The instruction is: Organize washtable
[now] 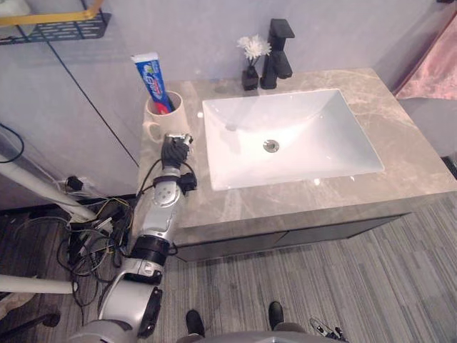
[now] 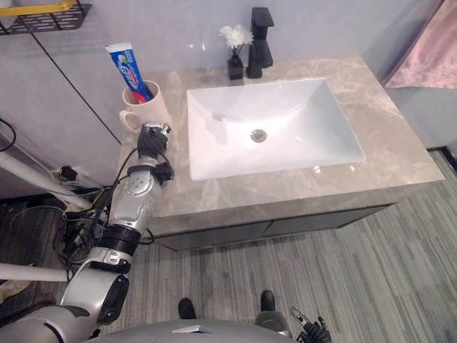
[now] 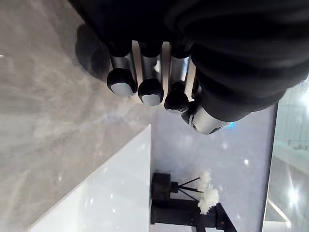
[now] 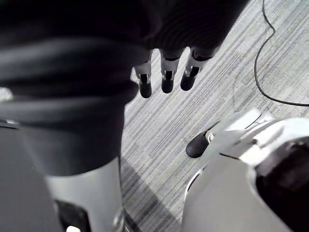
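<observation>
The left arm reaches forward from the lower left, and the left hand (image 1: 176,149) lies over the near left corner of the grey marbled countertop (image 1: 403,168), palm facing sideways, with its fingers pointing at the mug (image 1: 166,114). In the left wrist view the fingers (image 3: 150,92) sit side by side, loosely relaxed just above the stone with the thumb beside them, and they hold nothing. The fingertips are just beside the mug's base; whether they touch it cannot be told. The right hand (image 4: 167,76) hangs low over the striped grey floor (image 4: 159,130), its fingers close together and pointing down, holding nothing.

The cream mug stands on the counter's left edge, just beside the white rectangular basin (image 1: 285,136), its handle turned toward the robot's left. A toothpaste tube (image 1: 153,77) stands upright in it, leaning slightly left; the tube is blue, white and red, and its flat crimped end is on top.

Behind the basin, against the wall, stand a black faucet (image 1: 277,50) and, close on its left, a small black vase (image 1: 250,77) of white flowers (image 1: 254,48).
</observation>
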Motion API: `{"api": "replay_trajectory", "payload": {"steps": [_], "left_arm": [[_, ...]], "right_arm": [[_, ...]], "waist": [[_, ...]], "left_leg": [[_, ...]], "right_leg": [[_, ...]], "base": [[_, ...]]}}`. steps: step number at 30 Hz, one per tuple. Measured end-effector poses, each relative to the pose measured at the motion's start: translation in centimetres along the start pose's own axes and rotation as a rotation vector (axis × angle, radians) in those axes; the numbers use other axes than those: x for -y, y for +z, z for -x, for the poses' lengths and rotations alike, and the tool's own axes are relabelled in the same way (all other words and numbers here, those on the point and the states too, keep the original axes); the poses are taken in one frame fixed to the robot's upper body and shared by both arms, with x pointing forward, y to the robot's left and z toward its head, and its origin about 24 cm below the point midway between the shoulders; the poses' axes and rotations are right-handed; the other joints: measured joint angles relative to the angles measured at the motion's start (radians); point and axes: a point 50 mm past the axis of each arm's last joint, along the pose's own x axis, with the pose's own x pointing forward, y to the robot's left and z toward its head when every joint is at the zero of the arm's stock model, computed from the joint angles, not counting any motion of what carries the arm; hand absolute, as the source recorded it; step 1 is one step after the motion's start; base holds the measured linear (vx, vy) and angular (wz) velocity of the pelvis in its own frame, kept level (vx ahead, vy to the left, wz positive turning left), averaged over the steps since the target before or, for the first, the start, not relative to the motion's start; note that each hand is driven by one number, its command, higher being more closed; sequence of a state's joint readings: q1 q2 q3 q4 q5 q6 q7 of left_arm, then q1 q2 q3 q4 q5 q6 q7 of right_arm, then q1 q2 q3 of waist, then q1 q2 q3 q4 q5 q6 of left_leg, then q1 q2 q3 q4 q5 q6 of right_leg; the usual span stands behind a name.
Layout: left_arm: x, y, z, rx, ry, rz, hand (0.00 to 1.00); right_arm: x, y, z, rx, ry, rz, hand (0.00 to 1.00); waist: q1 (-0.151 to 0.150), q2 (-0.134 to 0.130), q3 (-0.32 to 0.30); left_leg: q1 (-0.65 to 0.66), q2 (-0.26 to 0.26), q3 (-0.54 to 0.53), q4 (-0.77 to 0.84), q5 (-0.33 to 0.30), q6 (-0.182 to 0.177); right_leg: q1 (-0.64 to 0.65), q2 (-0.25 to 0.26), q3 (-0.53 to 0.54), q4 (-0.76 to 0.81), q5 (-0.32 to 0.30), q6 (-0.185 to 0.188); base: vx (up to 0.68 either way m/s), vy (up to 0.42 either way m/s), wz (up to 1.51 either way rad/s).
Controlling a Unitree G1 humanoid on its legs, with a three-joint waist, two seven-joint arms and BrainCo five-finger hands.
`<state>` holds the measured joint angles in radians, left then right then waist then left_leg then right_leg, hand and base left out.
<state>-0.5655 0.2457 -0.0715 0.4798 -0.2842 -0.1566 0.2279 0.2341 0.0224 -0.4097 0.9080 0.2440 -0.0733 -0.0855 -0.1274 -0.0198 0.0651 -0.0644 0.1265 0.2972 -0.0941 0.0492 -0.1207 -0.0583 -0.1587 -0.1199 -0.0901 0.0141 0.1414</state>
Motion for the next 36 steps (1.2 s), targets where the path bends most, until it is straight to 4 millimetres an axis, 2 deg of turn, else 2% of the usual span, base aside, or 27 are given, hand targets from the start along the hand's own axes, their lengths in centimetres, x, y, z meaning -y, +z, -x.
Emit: {"api": "replay_trajectory", "payload": {"steps": [10, 16, 18, 21, 26, 29, 32, 33, 36], "left_arm": [[-0.1, 2.9, -2.0, 0.091, -0.002, -0.066, 1.00], [0.7, 5.2, -3.4, 0.155, -0.002, -0.091, 1.00], [0.8, 5.1, -3.5, 0.152, -0.002, -0.091, 1.00], [2.1, 5.0, -3.1, 0.153, -0.048, -0.100, 1.00], [5.3, 4.9, 0.1, 0.205, -0.198, -0.044, 1.00], [6.0, 5.0, 2.7, 0.245, -0.258, 0.031, 1.00], [5.6, 5.6, 5.8, 0.301, -0.308, 0.110, 1.00], [5.1, 5.9, 6.9, 0.324, -0.311, 0.132, 1.00], [3.5, 5.9, 8.7, 0.356, -0.259, 0.160, 1.00]], "right_arm": [[-0.4, 0.5, 0.0, 0.025, 0.022, 0.010, 0.00], [-0.6, 1.1, 0.0, 0.052, 0.031, 0.009, 0.00], [-0.4, 0.9, 0.0, 0.049, 0.028, 0.008, 0.00], [0.2, 0.3, 0.3, 0.035, 0.013, 0.009, 0.00], [1.0, -0.7, 0.6, 0.009, -0.008, 0.007, 0.00], [1.3, -1.0, 0.7, -0.003, -0.017, 0.003, 0.00], [2.0, -1.5, 0.7, -0.027, -0.034, 0.002, 0.00], [2.3, -1.6, 0.7, -0.035, -0.042, 0.004, 0.00], [2.9, -2.2, 0.7, -0.066, -0.056, 0.007, 0.00]], "waist": [[0.000, 0.005, 0.043], [0.001, 0.007, 0.067], [0.000, 0.006, 0.067], [0.003, 0.006, 0.067], [0.013, 0.006, 0.067], [0.017, 0.009, 0.065], [0.038, 0.022, 0.049], [0.057, 0.028, 0.043], [0.074, 0.039, 0.009]], "left_leg": [[-0.033, -0.002, 0.016, 0.000, 0.003, 0.003], [-0.067, -0.002, 0.029, 0.001, 0.012, 0.010], [-0.065, -0.003, 0.037, 0.001, 0.013, 0.011], [-0.062, -0.004, 0.030, 0.001, 0.015, 0.014], [-0.046, -0.005, 0.017, 0.001, 0.016, 0.016], [-0.031, -0.007, -0.005, 0.000, 0.016, 0.016], [-0.024, -0.008, -0.035, 0.000, 0.017, 0.015], [-0.015, -0.008, -0.039, 0.000, 0.018, 0.014], [-0.010, -0.010, -0.067, 0.001, 0.018, 0.014]], "right_leg": [[-0.047, -0.001, 0.020, 0.000, 0.017, -0.001], [-0.104, -0.002, 0.045, 0.028, 0.024, 0.000], [-0.113, -0.002, 0.053, 0.040, 0.024, 0.000], [-0.109, -0.004, 0.052, 0.047, 0.024, 0.000], [-0.086, -0.006, 0.043, 0.047, 0.023, 0.001], [-0.057, -0.009, 0.020, 0.047, 0.010, 0.001], [-0.032, -0.009, -0.007, 0.049, -0.002, 0.002], [-0.019, -0.009, -0.013, 0.049, -0.006, 0.002], [0.004, -0.010, -0.041, 0.049, -0.015, 0.001]], "base": [[-0.01, 0.005, -0.05], [-0.03, 0.015, -0.07], [-0.02, 0.025, -0.10], [-0.02, 0.015, 0.03], [-0.02, 0.005, 0.07], [-0.01, -0.012, 0.17], [0.01, -0.016, 0.26], [0.02, -0.013, 0.22], [0.03, -0.016, 0.27]]}}
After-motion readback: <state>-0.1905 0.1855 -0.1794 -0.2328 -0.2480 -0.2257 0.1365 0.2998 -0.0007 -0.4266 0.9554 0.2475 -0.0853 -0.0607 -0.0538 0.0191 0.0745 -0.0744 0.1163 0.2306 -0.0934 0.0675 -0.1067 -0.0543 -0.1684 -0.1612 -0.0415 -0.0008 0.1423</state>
